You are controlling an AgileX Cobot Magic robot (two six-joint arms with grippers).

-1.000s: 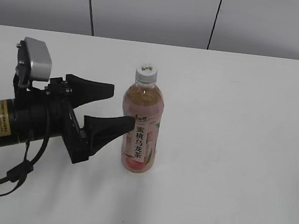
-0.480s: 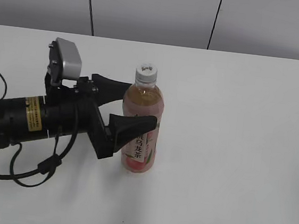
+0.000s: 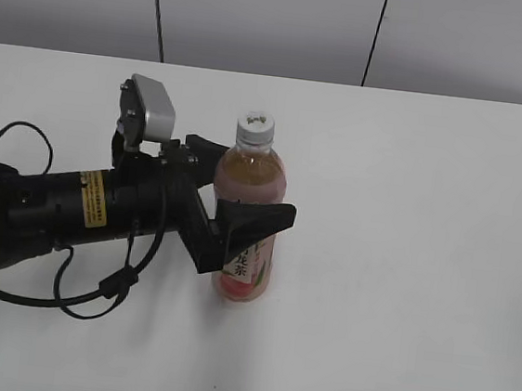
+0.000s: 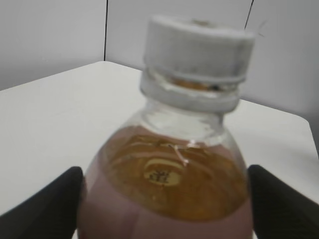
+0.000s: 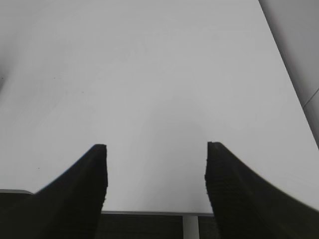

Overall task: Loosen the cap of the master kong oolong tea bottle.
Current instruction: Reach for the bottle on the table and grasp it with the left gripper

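The slim clear plastic bottle of amber tea with its pink peach-patterned label (image 3: 249, 222) stands upright on the plain white desk (image 3: 421, 268), near the middle, its small ribbed white screw cap (image 3: 255, 129) on the neck and nothing touching it. The left arm's black claw (image 3: 242, 194) reaches in level from the left with its two fingers spread wide, one passing behind the bottle's shoulder and the other in front of the label — the body sits between them. In the left wrist view the dark fingertips (image 4: 47, 206) flank the bottle with bare gaps on both sides, so nothing is gripped yet. This low, sideways placement reads as a bracing hold: clamp the body so it cannot spin while the cap is turned. The right arm's black claw (image 5: 155, 184) is also parted and empty over bare desk, out of the exterior view — probably kept free for the cap.
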